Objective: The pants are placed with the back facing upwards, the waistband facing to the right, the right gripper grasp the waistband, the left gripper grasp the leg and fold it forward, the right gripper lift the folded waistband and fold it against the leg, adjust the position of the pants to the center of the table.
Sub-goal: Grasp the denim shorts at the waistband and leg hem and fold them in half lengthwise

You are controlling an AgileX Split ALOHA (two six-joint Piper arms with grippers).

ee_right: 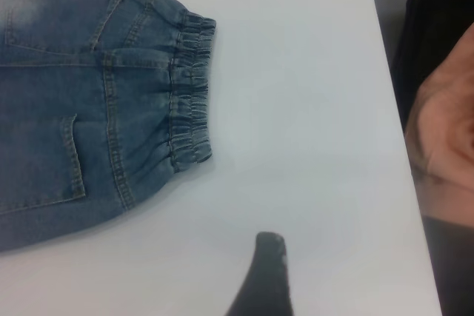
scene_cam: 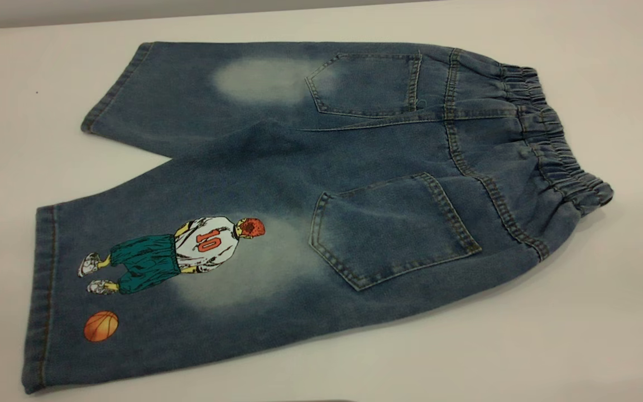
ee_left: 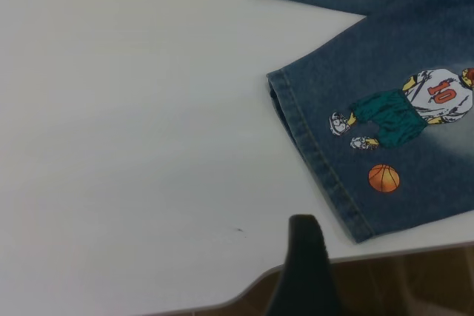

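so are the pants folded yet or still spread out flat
Spread flat. The pants lie open, both back pockets up, both legs apart, waistband unfolded.

The pants (scene_cam: pixel 310 201) lie flat and spread across most of the worktop (scene_cam: pixel 606 312), the only thing on it. Bare surface runs along the exterior view's left edge beside the leg (scene_cam: pixel 148 279) hems, across the lower right corner, and in a wide strip right of the waistband (scene_cam: pixel 556 134). A wedge of bare worktop opens between the two legs at centre left. In the left wrist view, the worktop's edge passes just beside the printed leg's hem corner. In the right wrist view, a large tan object lies beyond the worktop's edge, well apart from the waistband.
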